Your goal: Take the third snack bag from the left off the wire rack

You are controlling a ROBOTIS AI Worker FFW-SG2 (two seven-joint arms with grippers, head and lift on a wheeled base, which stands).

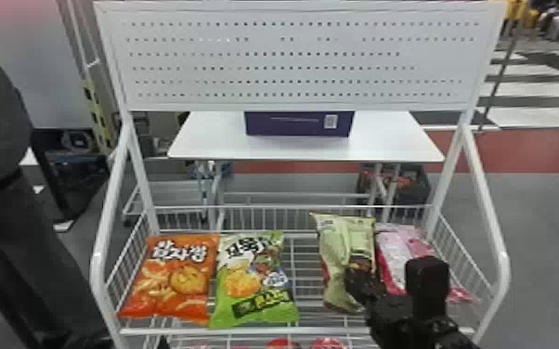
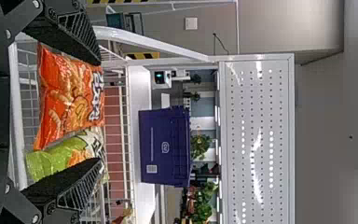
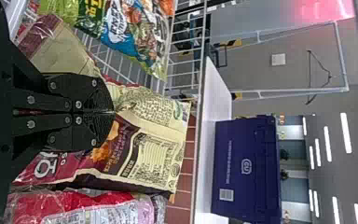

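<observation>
Olive-green snack bag (image 1: 344, 246), third from left, on wire rack (image 1: 246, 330), touching pink bag (image 1: 397, 253). Right gripper (image 1: 362, 285) fingers closed, apparently pinching its middle. Grip firm; lift clear of front rail without dragging pink bag. Left gripper (image 2: 93, 112) gapes wide, idle.

We log the third snack bag (image 1: 344, 250) as a pale olive-green pouch with a dark brown band across its lower part. From the right wrist, its face is cream with a block of small print. It looks crumpled and narrow, its top edge toward the back rail. It lies right of centre in the wire rack (image 1: 299, 267), a white basket of thin wires. The right end effector (image 1: 360, 284) is closed on its middle.
</observation>
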